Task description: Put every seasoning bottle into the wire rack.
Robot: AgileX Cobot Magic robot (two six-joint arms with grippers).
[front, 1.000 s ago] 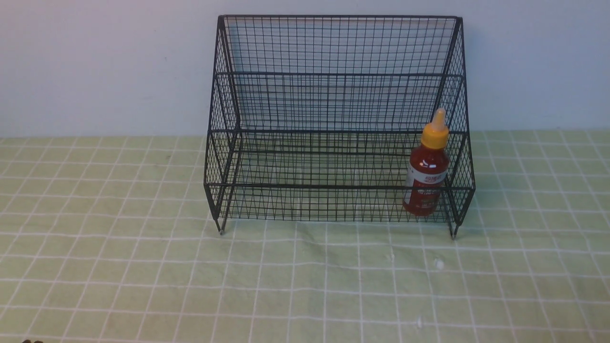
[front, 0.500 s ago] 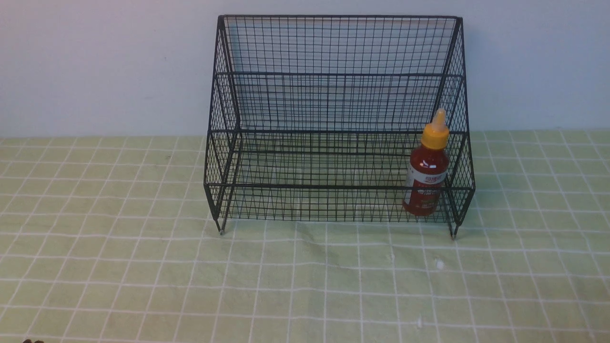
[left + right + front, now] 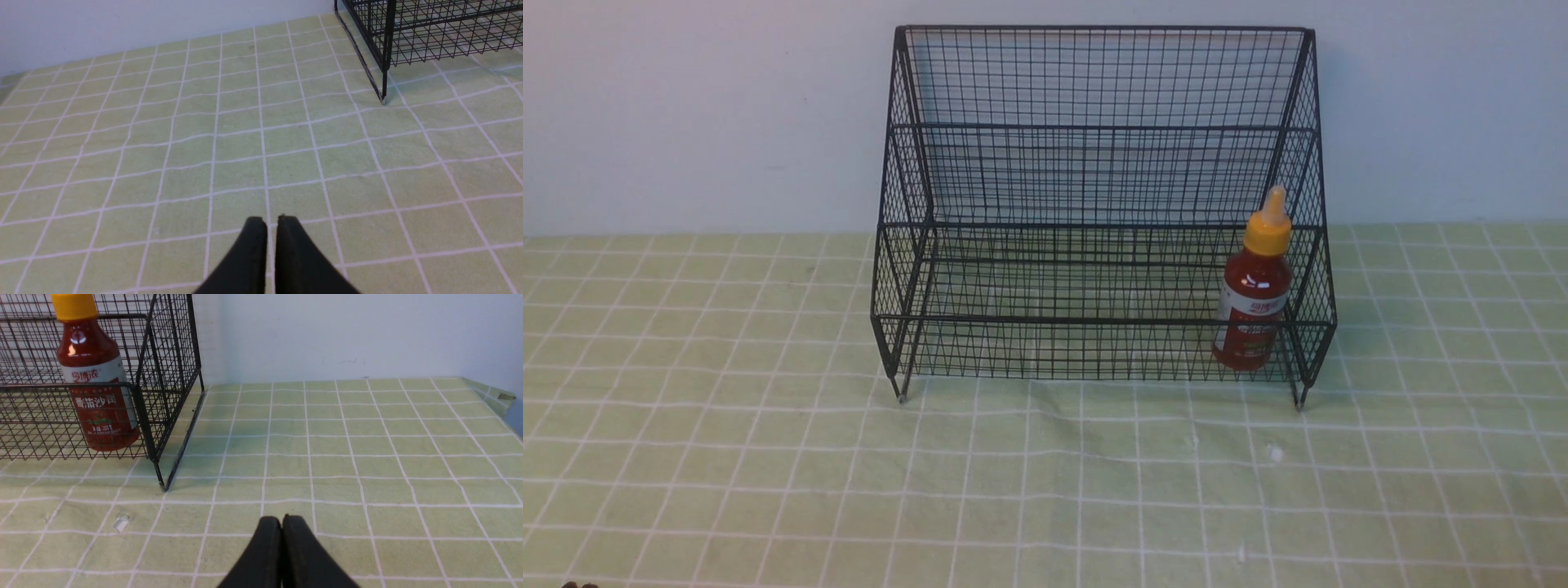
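**Bottle's in the rack, not much left to mess up**

Bottle [image 3: 1255, 298] is standing upright in the lower tier of the rack [image 3: 1098, 122], tucked at its right end. I've got both arms parked low over the cloth [image 3: 768, 474], left gripper [image 3: 271, 222] nearly closed and empty, right gripper [image 3: 282, 520] pinched together, also empty. I can't see another bottle. Only real risk I see: swinging the right arm into the rack and tipping it.
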